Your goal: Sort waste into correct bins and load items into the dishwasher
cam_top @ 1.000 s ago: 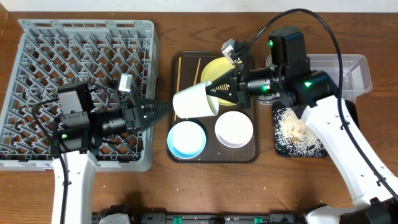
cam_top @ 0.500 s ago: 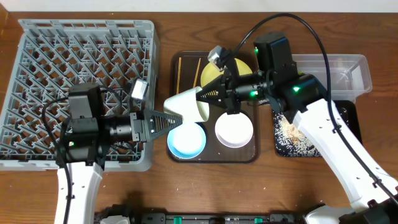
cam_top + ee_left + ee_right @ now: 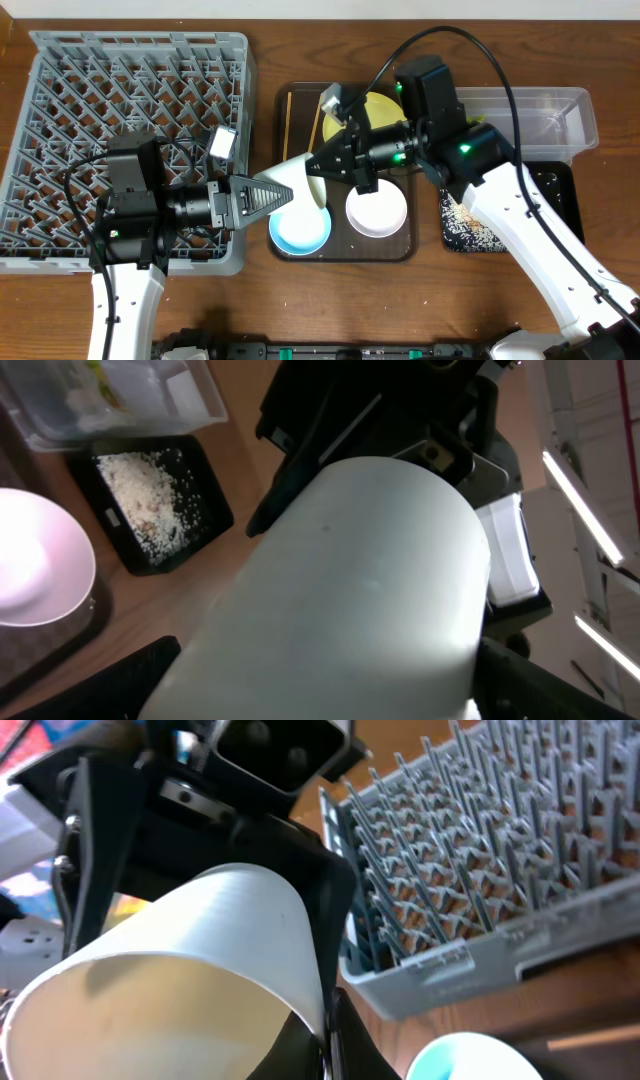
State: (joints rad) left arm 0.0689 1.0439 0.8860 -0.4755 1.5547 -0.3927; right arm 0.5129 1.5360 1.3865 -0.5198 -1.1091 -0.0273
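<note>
With the right gripper [image 3: 320,168] pinching the white cup's [image 3: 350,590] rim, we have the wide-open left gripper [image 3: 285,192] squarely around its body.

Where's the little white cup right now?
Overhead, the white cup hangs mid-air between the left claw and right claw, over the brown tray's left edge, near the blue bowl.

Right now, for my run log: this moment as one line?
phase: handover | right gripper: shut on small white cup | left gripper: astride cup, grip unclear
</note>
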